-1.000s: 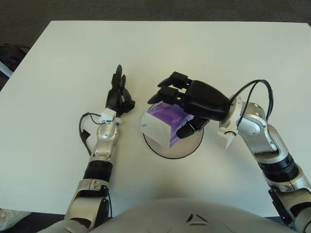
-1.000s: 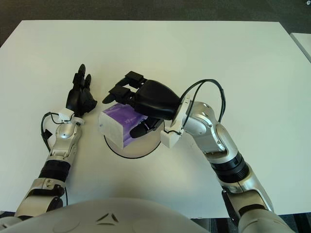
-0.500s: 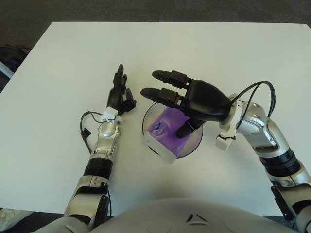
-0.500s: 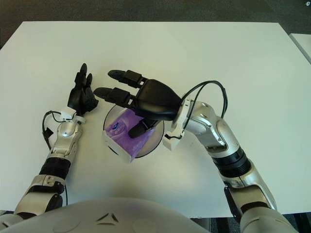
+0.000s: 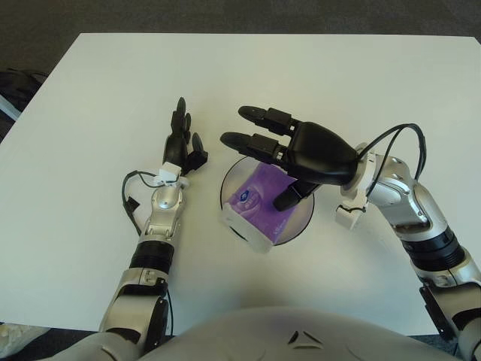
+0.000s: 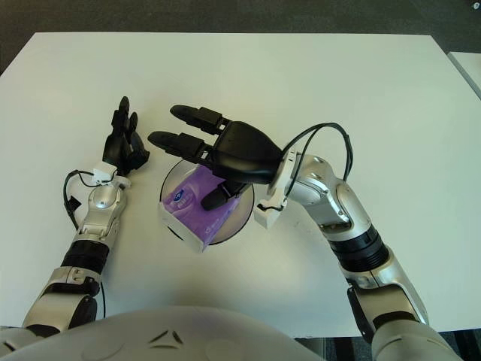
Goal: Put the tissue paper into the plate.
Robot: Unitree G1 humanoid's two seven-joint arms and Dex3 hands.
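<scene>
- Left eye view: our right hand [image 5: 289, 154] is hovering over the plate [image 5: 301, 223], fingers [image 5: 255, 141] spread apart and gripping nothing.
- The purple tissue pack [image 5: 257, 210] is lying tilted in the plate, its near-left corner overhanging the rim.
- Right eye view: our left hand [image 6: 123, 147] is resting on the white table [image 6: 361, 90] left of the plate, fingers extended and loosely apart.
</scene>
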